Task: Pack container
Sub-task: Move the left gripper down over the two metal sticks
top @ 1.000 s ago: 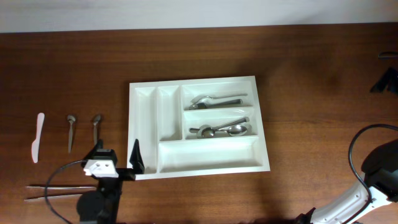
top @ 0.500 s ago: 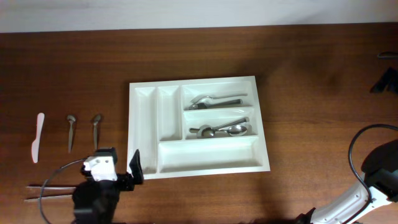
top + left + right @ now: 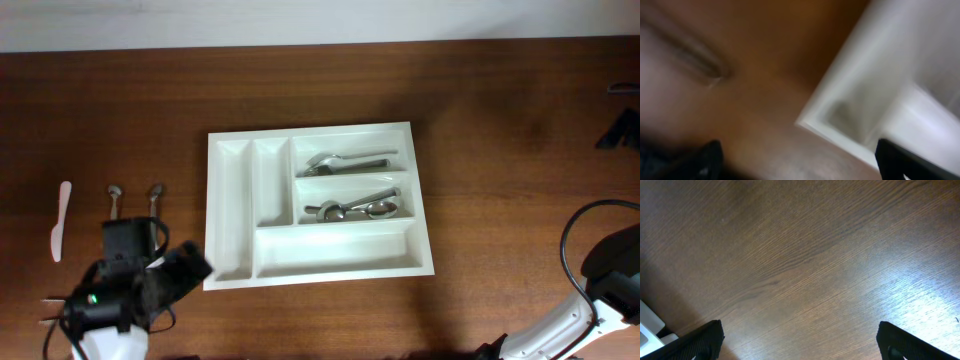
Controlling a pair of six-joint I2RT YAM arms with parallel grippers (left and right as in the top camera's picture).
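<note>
Swinging left and toward the near edge, the left arm has drawn away from the near-left corner of the tray, where one finger stood a second ago, and now covers the lower ends of two small spoons on the table. The tray has not shifted: it lies flat at mid-table, white and rectangular, with two narrow upright compartments on its left and three wide ones stacked on its right. Metal cutlery lies as before in the upper two wide ones. A white knife rests well left of the tray. The left gripper is wide, its blurred view showing a tray corner beyond. The right gripper, unchanged, is also wide above bare wood.
</note>
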